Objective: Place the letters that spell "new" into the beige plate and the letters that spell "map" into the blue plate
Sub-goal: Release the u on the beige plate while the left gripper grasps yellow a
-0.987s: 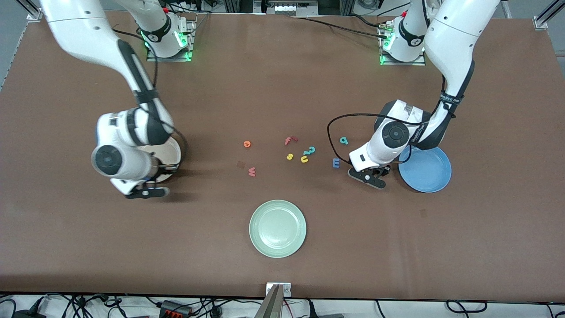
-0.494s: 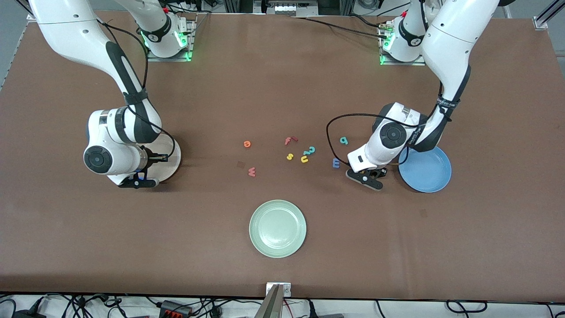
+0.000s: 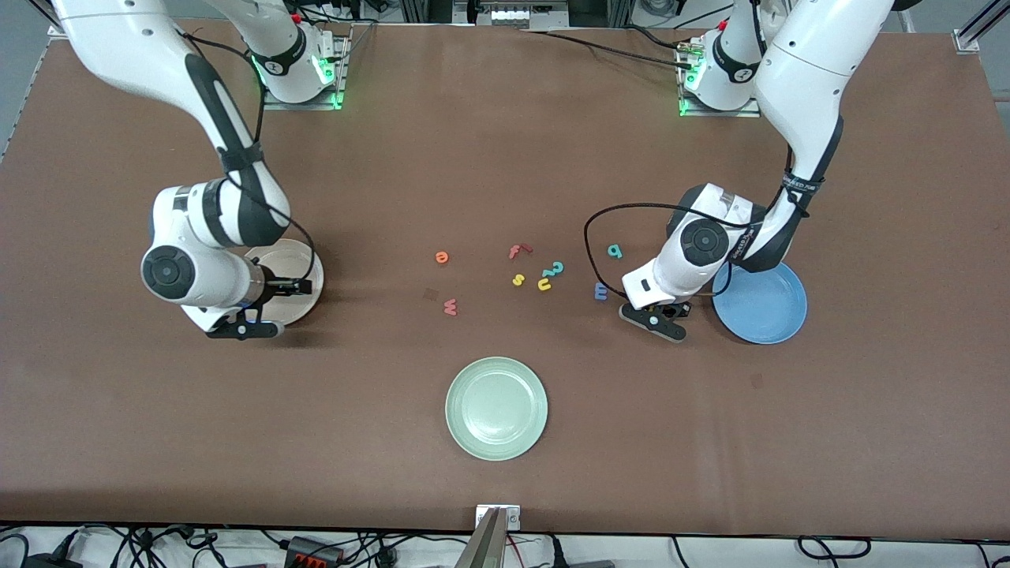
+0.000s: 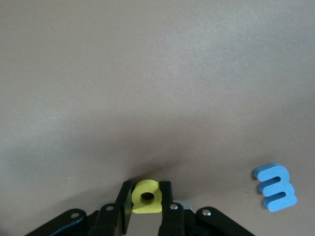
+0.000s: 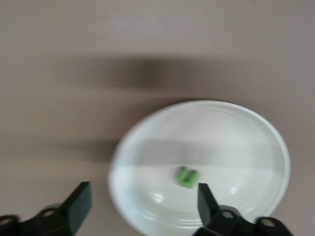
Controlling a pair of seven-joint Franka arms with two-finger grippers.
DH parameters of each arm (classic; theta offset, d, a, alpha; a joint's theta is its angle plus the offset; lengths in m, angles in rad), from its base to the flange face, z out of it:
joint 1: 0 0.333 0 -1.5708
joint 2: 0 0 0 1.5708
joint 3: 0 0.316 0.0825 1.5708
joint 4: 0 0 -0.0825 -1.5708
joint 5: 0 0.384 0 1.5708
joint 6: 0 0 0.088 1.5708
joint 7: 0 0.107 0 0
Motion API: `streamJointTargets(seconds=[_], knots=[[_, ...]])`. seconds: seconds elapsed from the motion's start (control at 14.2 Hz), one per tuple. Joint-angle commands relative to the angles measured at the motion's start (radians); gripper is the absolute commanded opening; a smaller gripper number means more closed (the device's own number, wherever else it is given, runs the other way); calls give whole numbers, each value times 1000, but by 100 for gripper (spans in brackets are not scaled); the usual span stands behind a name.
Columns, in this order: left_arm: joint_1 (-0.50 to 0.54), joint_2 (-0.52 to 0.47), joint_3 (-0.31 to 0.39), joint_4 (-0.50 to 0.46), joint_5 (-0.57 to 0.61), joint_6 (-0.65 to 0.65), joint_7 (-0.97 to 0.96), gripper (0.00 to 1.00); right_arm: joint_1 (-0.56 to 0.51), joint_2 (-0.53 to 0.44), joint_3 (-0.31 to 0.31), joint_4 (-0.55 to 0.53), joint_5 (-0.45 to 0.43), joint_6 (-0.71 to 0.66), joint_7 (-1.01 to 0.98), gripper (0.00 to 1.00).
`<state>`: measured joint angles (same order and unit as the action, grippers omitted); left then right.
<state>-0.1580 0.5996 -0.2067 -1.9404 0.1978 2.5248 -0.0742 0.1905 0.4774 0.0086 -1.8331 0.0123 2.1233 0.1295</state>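
table (image 3: 489, 158): you see a matt brown covering, smooth, cloth-like or felt-like, without gloss.
beige plate (image 5: 236, 128): under the right gripper (image 5: 142, 201), glossy and smooth, with soft highlights near its rim; it looks like glazed ceramic or hard plastic.
green n (image 5: 187, 177): in that plate, matt, looks like foam.
yellow a (image 4: 146, 196): between the left gripper (image 4: 146, 209) fingers, matt, thick, looks like foam.
blue m (image 4: 274, 187): on the table just beside the left gripper, matt, same foam look.
fingers (image 4: 166, 201): black, slightly shiny, looks like hard plastic.
blue plate (image 3: 769, 312): smooth, faint sheen.
arms (image 3: 805, 71): glossy white shells.
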Motion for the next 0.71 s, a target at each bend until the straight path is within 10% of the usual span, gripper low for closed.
streamJointTargets(seconds=[0.0,0.63], knots=[[5,-33,1,81,28,-165,-3,20,113,-8,2,-12,5,72,83,100],[175,-83,7,183,28,-440,128,22,401,90,2,49,3,153,159,88]])
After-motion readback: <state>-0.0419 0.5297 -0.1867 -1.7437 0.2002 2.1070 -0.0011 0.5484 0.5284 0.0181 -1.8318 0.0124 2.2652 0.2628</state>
